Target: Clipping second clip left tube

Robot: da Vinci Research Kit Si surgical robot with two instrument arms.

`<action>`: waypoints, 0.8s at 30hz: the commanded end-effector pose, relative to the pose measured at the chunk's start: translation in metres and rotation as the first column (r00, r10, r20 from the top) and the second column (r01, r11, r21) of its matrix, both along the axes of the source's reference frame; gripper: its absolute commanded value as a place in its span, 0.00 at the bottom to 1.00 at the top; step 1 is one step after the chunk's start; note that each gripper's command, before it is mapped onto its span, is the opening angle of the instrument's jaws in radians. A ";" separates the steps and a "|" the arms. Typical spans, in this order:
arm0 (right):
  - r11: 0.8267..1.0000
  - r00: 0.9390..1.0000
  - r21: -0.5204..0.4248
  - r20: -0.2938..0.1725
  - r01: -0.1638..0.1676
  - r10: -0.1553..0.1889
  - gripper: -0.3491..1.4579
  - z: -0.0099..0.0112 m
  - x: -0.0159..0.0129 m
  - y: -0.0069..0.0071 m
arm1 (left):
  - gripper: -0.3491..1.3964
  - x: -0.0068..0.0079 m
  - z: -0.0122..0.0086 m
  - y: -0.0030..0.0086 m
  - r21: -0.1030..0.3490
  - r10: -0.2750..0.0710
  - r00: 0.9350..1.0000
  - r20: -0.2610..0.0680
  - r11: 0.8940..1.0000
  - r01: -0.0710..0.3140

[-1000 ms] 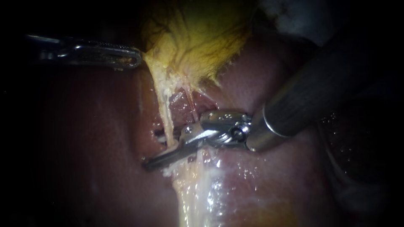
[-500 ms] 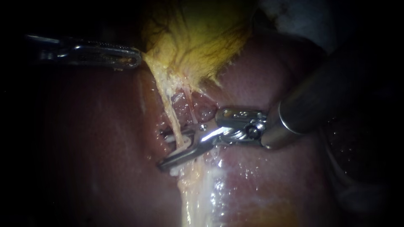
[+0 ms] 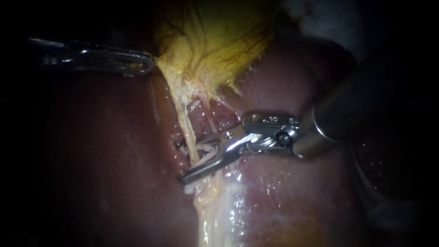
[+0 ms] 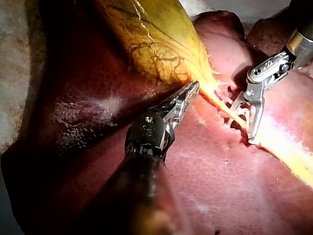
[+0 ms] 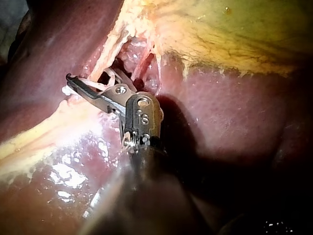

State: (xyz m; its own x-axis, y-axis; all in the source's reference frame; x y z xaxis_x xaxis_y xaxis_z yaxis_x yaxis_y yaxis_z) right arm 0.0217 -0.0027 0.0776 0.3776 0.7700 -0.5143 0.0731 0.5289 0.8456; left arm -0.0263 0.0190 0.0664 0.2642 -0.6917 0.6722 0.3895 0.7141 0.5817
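A pale, blotchy worktop [image 4: 13, 73] is showing past the liver's [image 4: 234, 186] edge in my left wrist view, reddish stains mottling it. In my endoscope view a strong light is falling on the middle only, and everything round it is lying in darkness, save a whitish patch [image 3: 315, 18] glimmering at the upper right.

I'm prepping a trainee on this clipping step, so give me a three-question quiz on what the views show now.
1. True or false: the slim grey left instrument grips the edge of the yellow, veined gallbladder in its jaws.
2. The silver right instrument has its jaws: A shut together, empty; B open, with the pale stringy tube between them; C out of sight.
3. Fill in: the tube lies over the dark red ____.
Key: 1 true; 2 B; 3 liver.
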 end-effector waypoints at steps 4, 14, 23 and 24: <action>1.000 1.000 0.000 -0.006 0.011 -0.011 0.50 0.0003 -0.0009 0.0002 | 0.00 0.0000 0.0000 0.0000 0.000 0.000 1.000 0.000 1.000 0.000; 1.000 1.000 0.000 -0.009 0.017 -0.017 0.50 0.0004 -0.0015 0.0004 | 0.00 0.0000 0.0000 0.0000 0.000 0.000 1.000 0.000 1.000 0.000; 1.000 1.000 0.008 -0.016 0.022 -0.022 0.49 0.0001 -0.0028 0.0016 | 0.00 0.0001 0.0000 0.0000 0.000 0.000 1.000 0.000 1.000 0.000; 1.000 1.000 0.009 -0.017 0.023 -0.023 0.49 0.0001 -0.0029 0.0018 | 0.00 0.0001 0.0000 0.0000 0.000 0.000 1.000 0.000 1.000 0.000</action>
State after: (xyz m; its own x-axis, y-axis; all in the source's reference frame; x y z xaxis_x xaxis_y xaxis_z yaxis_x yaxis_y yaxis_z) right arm 0.0186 -0.0007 0.0777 0.3868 0.7654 -0.5143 0.1011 0.5192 0.8487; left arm -0.0262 0.0189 0.0665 0.2643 -0.6916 0.6721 0.3896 0.7141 0.5816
